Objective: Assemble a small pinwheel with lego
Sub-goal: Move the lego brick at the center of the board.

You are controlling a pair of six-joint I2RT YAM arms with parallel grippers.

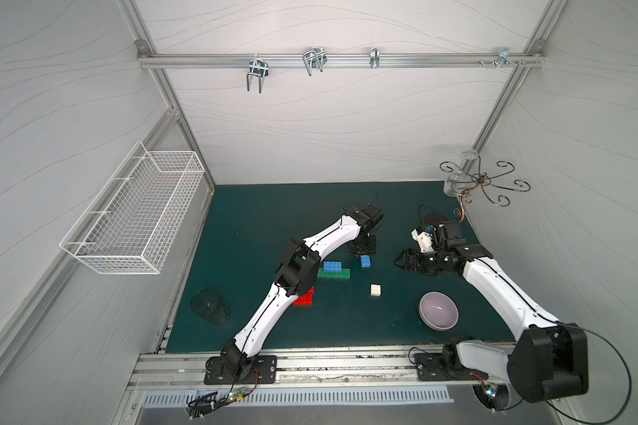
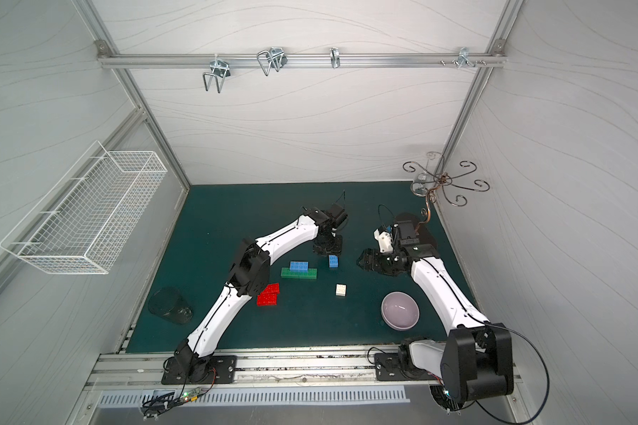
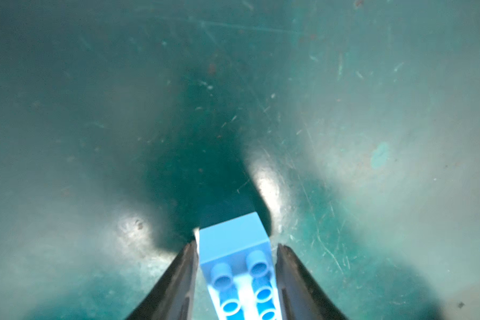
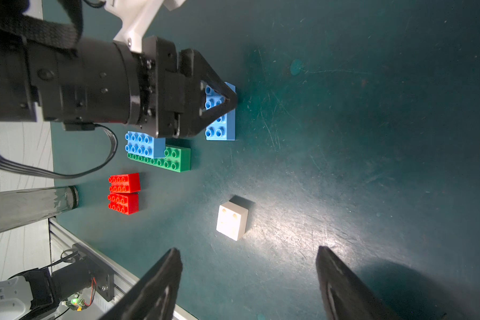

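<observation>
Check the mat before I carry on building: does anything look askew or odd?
Only the white brick: its upward face shows two dimples, not raised studs like the red bricks, so it may lie flipped or on its side. Nothing looks spilled or broken.

- A lone blue brick (image 4: pixel 227 130) sits studs up, farthest back of the lego, clamped across its width between the jaws of the left gripper (image 3: pixel 236 244).
- A second blue brick (image 1: pixel 332 265) lies along the far side of the green row; I cannot tell whether it is on it or beside it.
- Two green bricks (image 2: pixel 299 273) lie end to end in one row.
- Two red bricks (image 4: pixel 124 194) lie side by side, touching, studs up.
- The white square brick (image 1: pixel 375 290) sits alone, apart from the rest.
</observation>
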